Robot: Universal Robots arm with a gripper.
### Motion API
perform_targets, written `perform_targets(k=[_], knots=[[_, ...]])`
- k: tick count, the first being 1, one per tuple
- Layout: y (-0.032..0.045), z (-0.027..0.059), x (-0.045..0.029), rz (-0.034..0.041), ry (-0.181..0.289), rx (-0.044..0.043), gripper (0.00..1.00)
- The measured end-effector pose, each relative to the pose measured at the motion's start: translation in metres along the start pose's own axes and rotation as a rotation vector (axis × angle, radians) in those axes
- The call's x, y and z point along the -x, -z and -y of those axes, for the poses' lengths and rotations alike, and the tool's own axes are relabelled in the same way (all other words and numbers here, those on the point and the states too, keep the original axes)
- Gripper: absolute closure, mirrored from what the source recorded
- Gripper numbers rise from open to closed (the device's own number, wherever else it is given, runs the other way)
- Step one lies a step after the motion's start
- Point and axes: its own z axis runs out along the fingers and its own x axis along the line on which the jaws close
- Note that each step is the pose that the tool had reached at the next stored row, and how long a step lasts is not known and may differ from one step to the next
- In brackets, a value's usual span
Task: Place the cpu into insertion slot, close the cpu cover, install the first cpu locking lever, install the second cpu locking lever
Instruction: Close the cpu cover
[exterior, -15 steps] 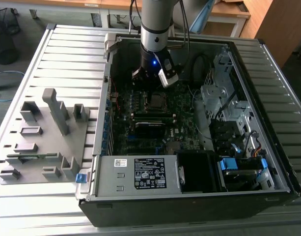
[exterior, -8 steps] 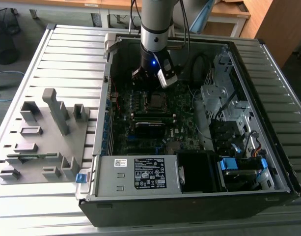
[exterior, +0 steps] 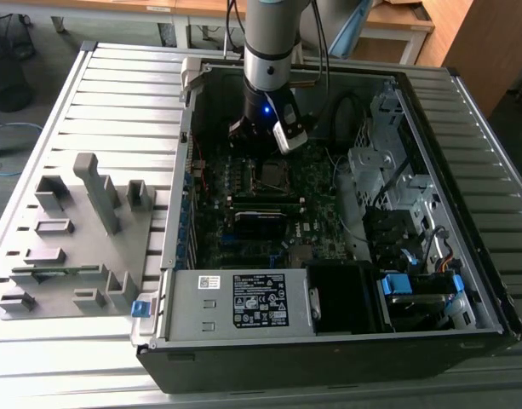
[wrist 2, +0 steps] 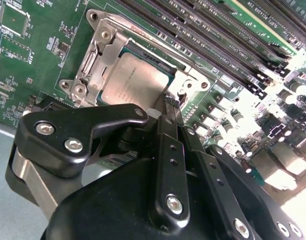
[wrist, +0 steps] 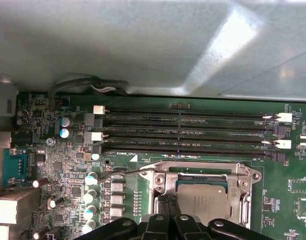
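The cpu (wrist 2: 135, 80) lay flat in its socket on the green motherboard (wrist 2: 33, 60); the cpu cover (wrist 2: 100, 55) was folded down over it, so that the dull metal top showed through the square window. In the first wrist view the cpu (wrist: 207, 200) sat just beside the rows of memory slots (wrist: 187, 132); a thin wire locking lever (wrist: 125, 172) stood out sideways from the cover (wrist: 202, 170). The end effector (wrist 2: 171, 107) hung at the edge of the cover with its black fingers (wrist 2: 162, 150) drawn together at the tips; whether they pinched a lever I could not tell. In the exterior view the arm (exterior: 269, 43) reached down into the open computer case (exterior: 465, 170) on the slatted tabletop (exterior: 116, 94); a grey fixture (exterior: 82, 230) was at the exterior view's left.
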Motion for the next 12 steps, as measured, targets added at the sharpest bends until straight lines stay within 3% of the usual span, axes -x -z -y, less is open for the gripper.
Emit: perform_targets(k=[12], knots=[[-0.0023, 0.0001, -0.0014, -0.0002, 0.0, -0.0003, 0.9]])
